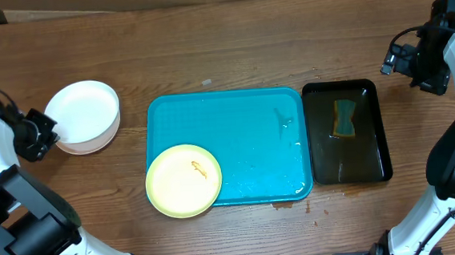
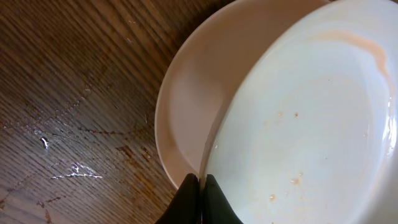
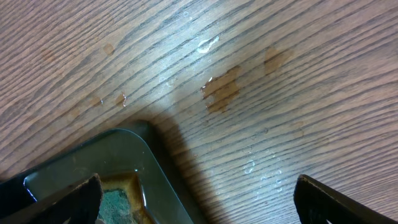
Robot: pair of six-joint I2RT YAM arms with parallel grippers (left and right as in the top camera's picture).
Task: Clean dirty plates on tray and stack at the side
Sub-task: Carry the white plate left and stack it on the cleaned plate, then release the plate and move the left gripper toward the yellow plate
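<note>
1. Left gripper [image 2: 200,186]: jaws pinch the rim of the upper white plate [image 2: 311,124], which is held above the lower white plate [image 2: 186,106], left of the blue tray [image 1: 253,142].
2. The smeared yellow plate [image 1: 183,180] sits in the tray's near-left corner, overhanging its rim.
3. The black tray [image 1: 376,133] holds a sponge [image 1: 344,117].
4. Right gripper [image 3: 199,193]: jaws spread wide above the table [image 3: 280,93].

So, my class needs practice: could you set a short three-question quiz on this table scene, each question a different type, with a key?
1. True or false: the yellow plate carries an orange-brown smear.
2. The left gripper is shut on: A the yellow plate, B the upper white plate, C nothing.
3. Fill in: the sponge lies in the ___ tray.
Key: 1 true; 2 B; 3 black.
</note>
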